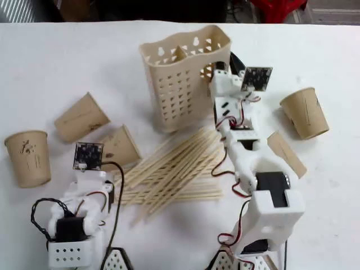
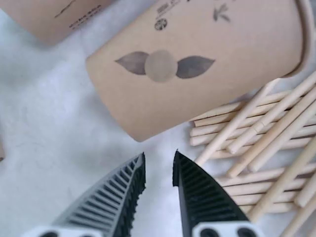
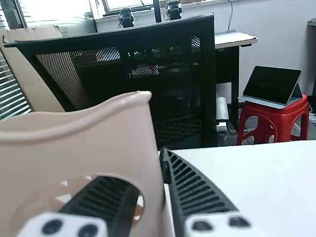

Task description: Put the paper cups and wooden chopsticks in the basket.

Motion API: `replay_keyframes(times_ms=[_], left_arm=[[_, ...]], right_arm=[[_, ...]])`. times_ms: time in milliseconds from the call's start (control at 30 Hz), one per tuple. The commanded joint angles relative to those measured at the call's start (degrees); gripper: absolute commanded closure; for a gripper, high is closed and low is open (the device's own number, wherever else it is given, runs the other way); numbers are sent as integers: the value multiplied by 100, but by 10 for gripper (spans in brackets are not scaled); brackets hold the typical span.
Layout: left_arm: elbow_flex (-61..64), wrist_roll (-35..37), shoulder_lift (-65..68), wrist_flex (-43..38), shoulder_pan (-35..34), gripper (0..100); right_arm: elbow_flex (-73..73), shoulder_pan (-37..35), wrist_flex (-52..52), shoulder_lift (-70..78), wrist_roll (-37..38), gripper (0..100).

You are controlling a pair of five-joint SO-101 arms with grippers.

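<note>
White tabletop (image 1: 67,62) is strewn with wooden chopsticks (image 1: 174,169), their long axes slanted from the left arm's side towards the upright basket (image 1: 180,84), whose wall is clamped by the right gripper (image 3: 148,177), while the left gripper (image 2: 158,168), slightly parted, is held beside a toppled paper cup (image 2: 197,64).

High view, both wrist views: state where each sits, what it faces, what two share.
High: above the table, looking down on left arm, right arm, basket, chopsticks.
Left wrist: on that arm, looking down past left gripper at a lying paper cup.
Right wrist: on that arm, looking level past right gripper, astride the basket wall.
Shared: basket, high and right; chopsticks, high and left.
</note>
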Motion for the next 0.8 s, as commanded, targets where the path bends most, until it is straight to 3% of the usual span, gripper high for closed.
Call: replay_keyframes(times_ms=[0, 67, 267, 633, 767], left_arm=[[-9, -44, -31, 35, 31, 890], [-9, -44, -31, 35, 31, 890], [-9, -44, -31, 35, 31, 890], [-9, -44, -31, 35, 31, 890], [-9, -44, -31, 35, 31, 890]], right_arm=[[712, 13, 145, -585, 510, 865], [1090, 4, 189, -822, 651, 822], [1618, 57, 716, -1684, 677, 819], [1609, 374, 5288, -4796, 686, 815], [1609, 426, 6993, -5868, 1635, 817]])
